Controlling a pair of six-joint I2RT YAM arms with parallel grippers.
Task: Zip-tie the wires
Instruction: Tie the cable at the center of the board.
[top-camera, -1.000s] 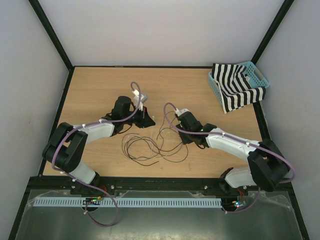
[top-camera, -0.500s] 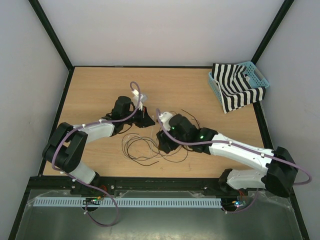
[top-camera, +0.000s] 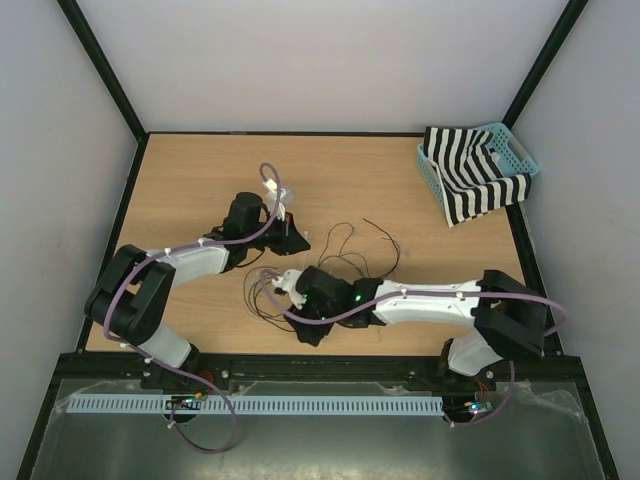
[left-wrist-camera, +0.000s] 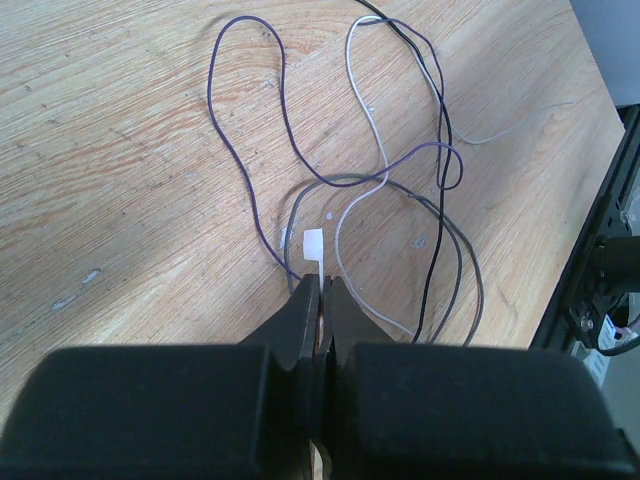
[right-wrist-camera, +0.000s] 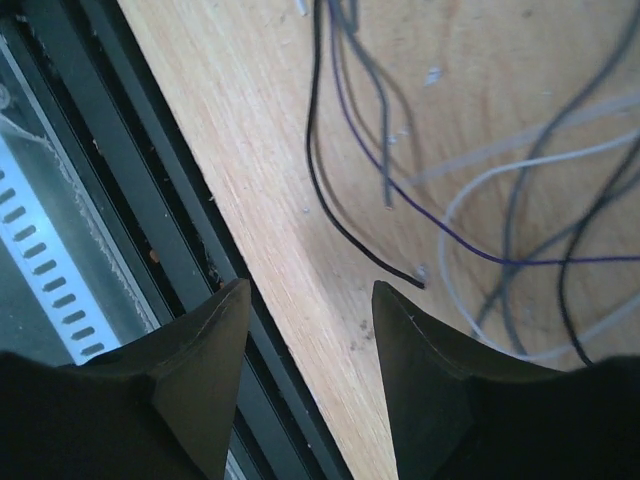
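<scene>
The wires (left-wrist-camera: 385, 180) are thin purple, white, grey and black strands looping on the wooden table just ahead of my left gripper (left-wrist-camera: 322, 283). That gripper is shut on the zip tie (left-wrist-camera: 313, 248), whose white tip sticks out past the fingertips, close to a grey and a purple strand. In the top view the wires (top-camera: 352, 262) lie between the two arms. My right gripper (right-wrist-camera: 310, 300) is open and empty, low over the table's near edge, with wire ends (right-wrist-camera: 350, 238) just beyond its fingers. It sits at the front centre in the top view (top-camera: 303, 328).
A blue basket (top-camera: 520, 152) holding a black-and-white striped cloth (top-camera: 470, 180) stands at the back right corner. A black frame rail (right-wrist-camera: 150, 230) and a slotted white strip (top-camera: 250, 404) run along the table's near edge, under my right gripper.
My right arm has swung left and toward the near edge, crossing over the wires. Some wire loops now lie farther right and back. My left arm has not moved.
</scene>
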